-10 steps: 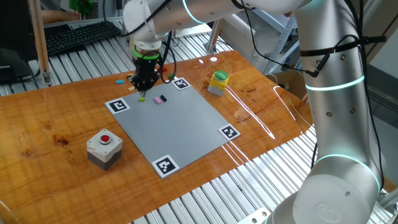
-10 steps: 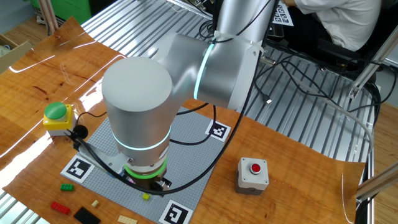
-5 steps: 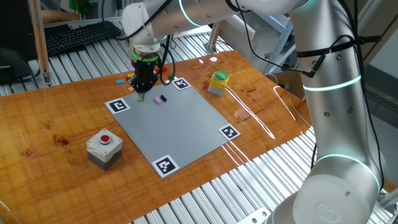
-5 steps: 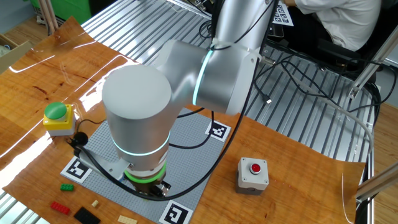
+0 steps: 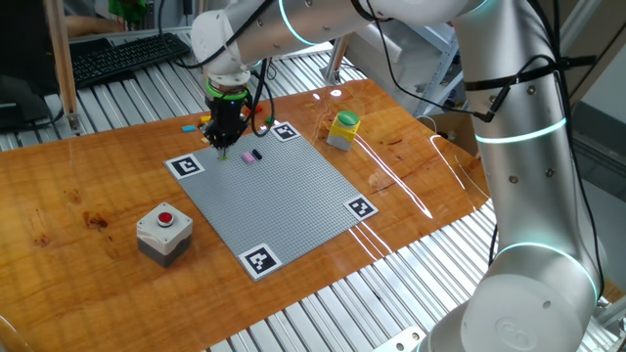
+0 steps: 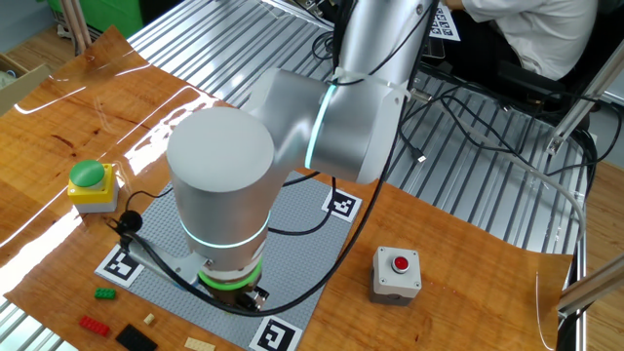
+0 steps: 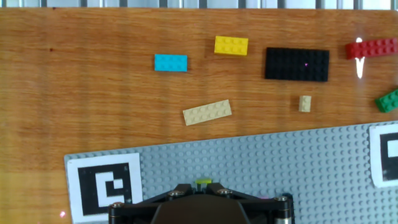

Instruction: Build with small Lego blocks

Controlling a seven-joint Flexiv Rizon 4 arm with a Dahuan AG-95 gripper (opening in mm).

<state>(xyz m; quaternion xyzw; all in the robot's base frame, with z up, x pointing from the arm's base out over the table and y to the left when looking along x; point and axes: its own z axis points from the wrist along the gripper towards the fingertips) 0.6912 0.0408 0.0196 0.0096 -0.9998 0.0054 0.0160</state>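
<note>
1. The end effector (image 5: 224, 145) is showing too small in one fixed view to tell how its jaws are standing.
2. In the other fixed view the arm's big joint (image 6: 222, 185) is covering the end effector and much of the grey baseplate (image 6: 302, 244).
3. In the hand view the red brick (image 7: 376, 48) and green brick (image 7: 388, 101) are running off the right edge.
4. A lime-yellow brick (image 7: 203, 183) is peeking above the dark housing (image 7: 199, 205), the rest staying hidden.
</note>
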